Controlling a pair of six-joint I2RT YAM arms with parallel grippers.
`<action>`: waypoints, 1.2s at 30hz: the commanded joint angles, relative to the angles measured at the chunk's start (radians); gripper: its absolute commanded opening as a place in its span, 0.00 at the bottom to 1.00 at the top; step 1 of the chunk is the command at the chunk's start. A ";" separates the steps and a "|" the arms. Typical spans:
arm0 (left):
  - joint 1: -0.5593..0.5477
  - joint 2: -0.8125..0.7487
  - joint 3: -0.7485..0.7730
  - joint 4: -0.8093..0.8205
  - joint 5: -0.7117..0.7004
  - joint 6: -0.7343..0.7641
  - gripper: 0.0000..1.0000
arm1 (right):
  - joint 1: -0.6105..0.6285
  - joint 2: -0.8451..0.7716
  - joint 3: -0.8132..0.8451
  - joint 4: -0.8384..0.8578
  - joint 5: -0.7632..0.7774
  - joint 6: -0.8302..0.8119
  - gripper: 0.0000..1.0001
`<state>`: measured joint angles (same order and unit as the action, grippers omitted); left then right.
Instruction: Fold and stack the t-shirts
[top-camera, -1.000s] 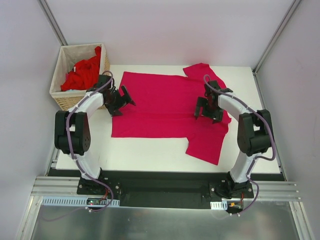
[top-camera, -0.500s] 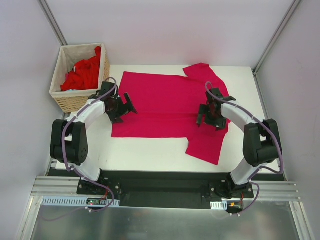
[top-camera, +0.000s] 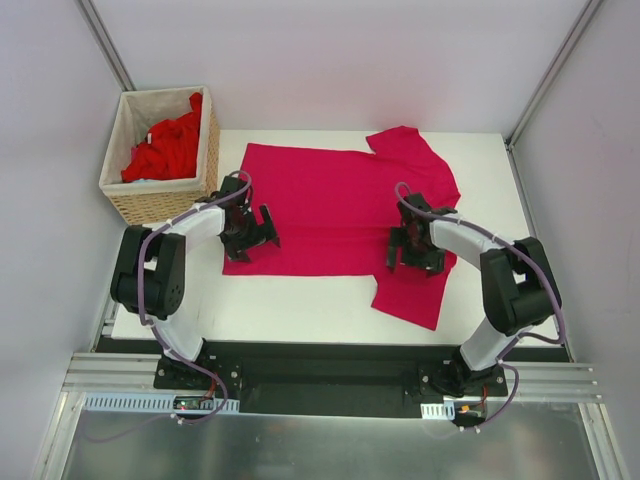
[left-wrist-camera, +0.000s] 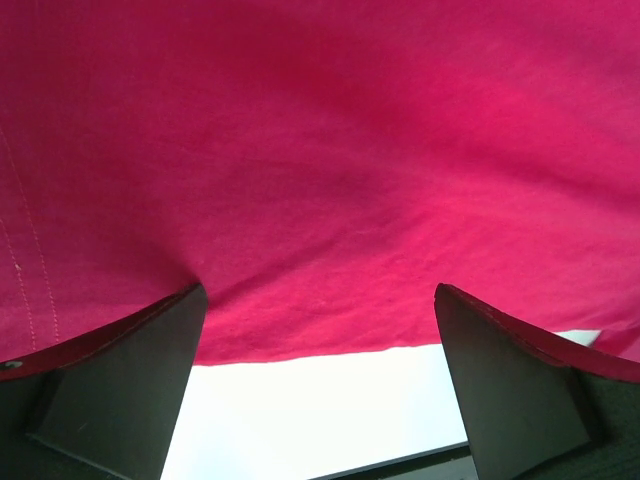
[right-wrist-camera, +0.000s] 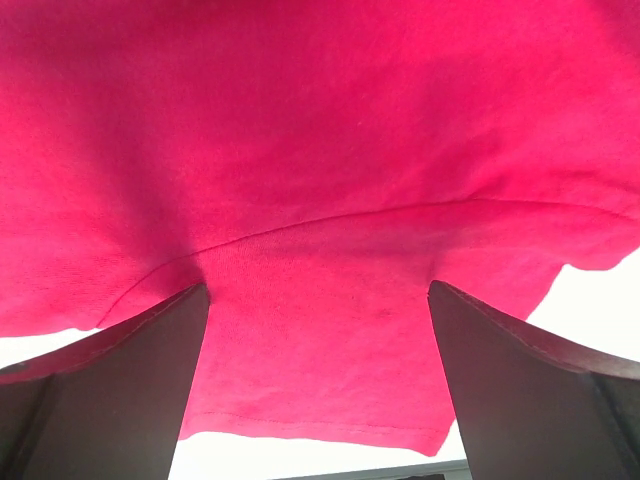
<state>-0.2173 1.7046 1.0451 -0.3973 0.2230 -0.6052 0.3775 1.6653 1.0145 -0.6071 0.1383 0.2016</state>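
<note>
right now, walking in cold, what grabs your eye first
A big magenta t-shirt lies spread across the white table. The left gripper and right gripper hover open over its near side. Brighter red shirts fill the wicker basket at far left.

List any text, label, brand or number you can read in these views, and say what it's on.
None can be read in any view.
magenta t-shirt: plain cloth, no print or label showing.
red shirts and wicker basket: no markings.
small board at the left arm's base: too small to read, if marked at all.
</note>
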 joint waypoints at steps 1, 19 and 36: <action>-0.020 0.012 -0.034 -0.008 -0.059 0.019 0.99 | 0.027 -0.004 -0.028 0.009 0.035 0.036 0.96; -0.073 -0.118 -0.135 -0.009 -0.080 0.012 0.99 | 0.187 -0.078 -0.152 -0.023 0.119 0.124 0.96; -0.062 -0.076 0.347 -0.132 -0.119 0.068 0.99 | 0.054 0.002 0.519 -0.177 0.282 -0.025 0.96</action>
<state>-0.2813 1.5761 1.2350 -0.4923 0.1196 -0.5785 0.4934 1.5883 1.3567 -0.7567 0.3931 0.2428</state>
